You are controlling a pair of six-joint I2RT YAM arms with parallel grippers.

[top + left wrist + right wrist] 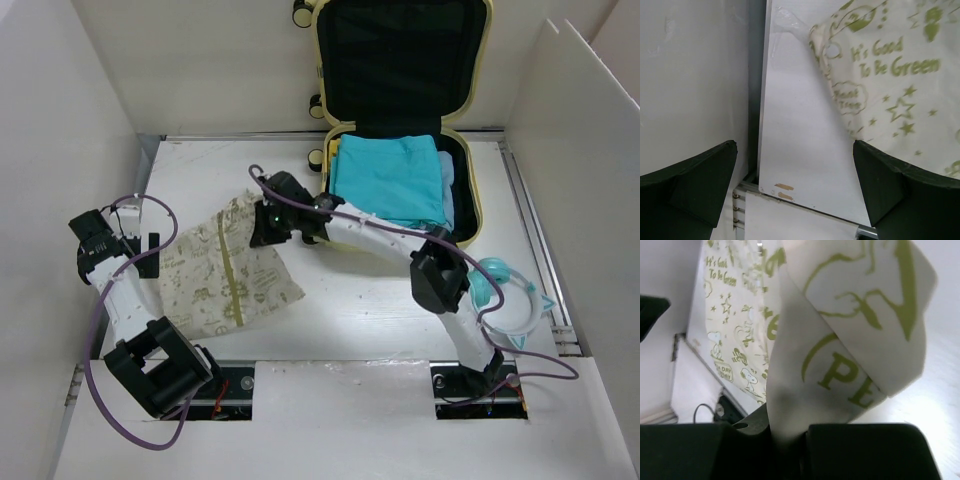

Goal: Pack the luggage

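Note:
The pale yellow luggage (472, 190) lies open at the back centre, lid up, with folded teal clothes (388, 178) in its lower half. A cream cloth bag with green print (225, 268) lies flat on the table left of centre. My right gripper (268, 228) is shut on the bag's upper right corner; in the right wrist view the cloth (850, 330) runs down between the jaws. My left gripper (150, 252) is open and empty at the bag's left edge; the bag (890, 80) shows beyond its fingers (880, 185).
Headphones in teal and white (510, 295) lie at the right beside the right arm. White walls stand close on the left (690, 85) and right (580, 150). A metal rail (535, 230) runs along the table's right edge.

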